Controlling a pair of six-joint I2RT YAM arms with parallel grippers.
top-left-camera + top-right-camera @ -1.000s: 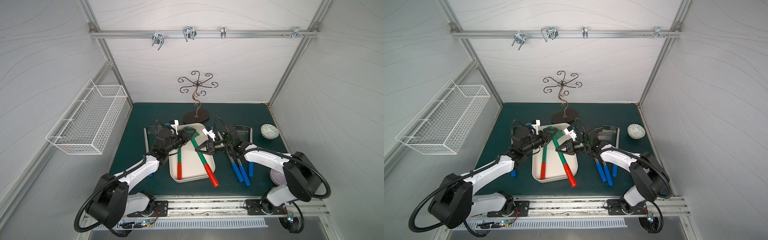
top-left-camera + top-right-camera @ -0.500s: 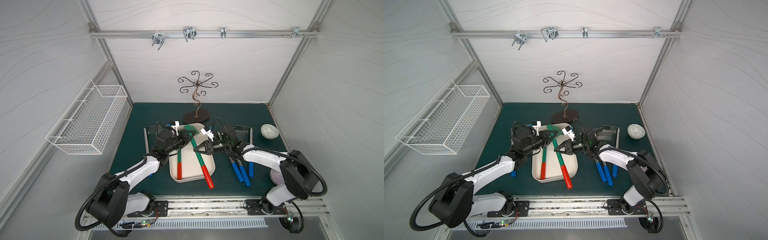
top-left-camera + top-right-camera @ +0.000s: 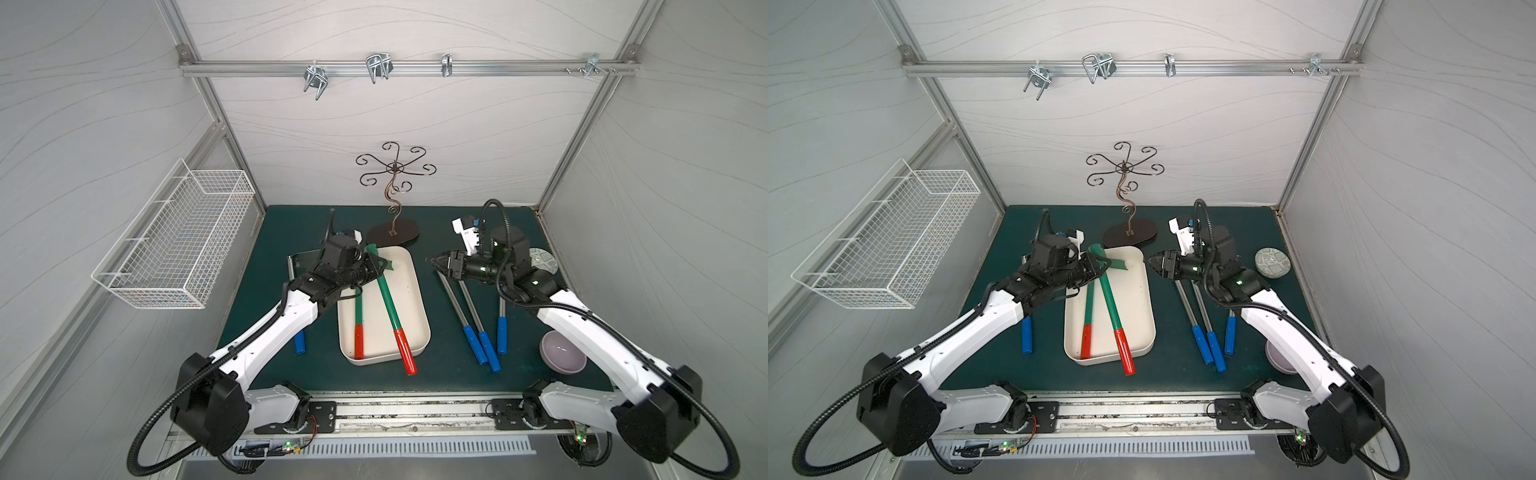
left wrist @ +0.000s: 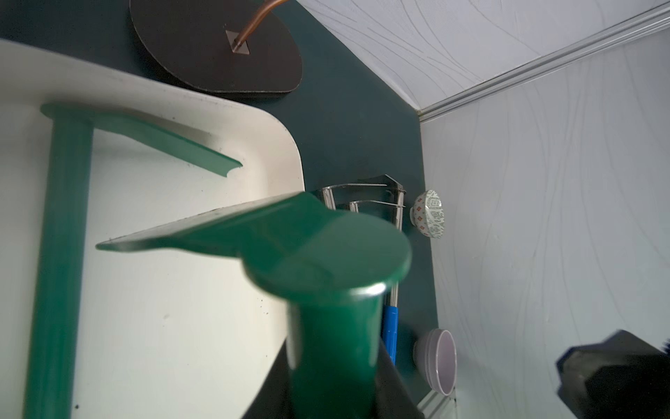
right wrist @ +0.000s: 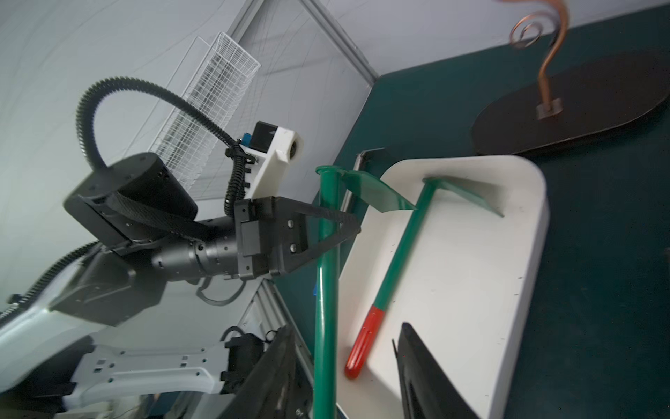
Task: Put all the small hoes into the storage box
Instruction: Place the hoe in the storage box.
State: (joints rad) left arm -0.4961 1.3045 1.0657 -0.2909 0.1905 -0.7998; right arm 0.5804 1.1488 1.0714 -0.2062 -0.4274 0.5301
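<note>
Top views first. A scroll-wire stand [image 3: 392, 235] is at the back and a wire basket [image 3: 178, 245] hangs on the left wall. Three blue-handled metal tools [image 3: 471, 320] lie right of the storage box [image 3: 409, 286], with a lilac bowl [image 3: 563, 353] and a patterned bowl [image 3: 544, 262] past them. My left arm covers most of a fourth blue-handled tool [image 3: 299, 343].

In both top views my left gripper [image 3: 377, 266] is clamped on the small hoe [image 3: 390, 309], high on its green shaft just under the blade. The hoe runs aslant over the box, and its red grip crosses the near rim and pokes out past it. A second hoe [image 3: 358, 316] lies flat inside, close alongside. My right gripper [image 3: 434, 262] hangs over the green tabletop [image 3: 291, 224] between box and metal tools, touching nothing.

Left wrist now. The held hoe's round cap and glossy green blade fill the view, raised above the cream box floor.

Right wrist. My right fingers [image 5: 424, 373] stand apart and are empty. Across from them the left fingers are pinched tight on the shaft.
</note>
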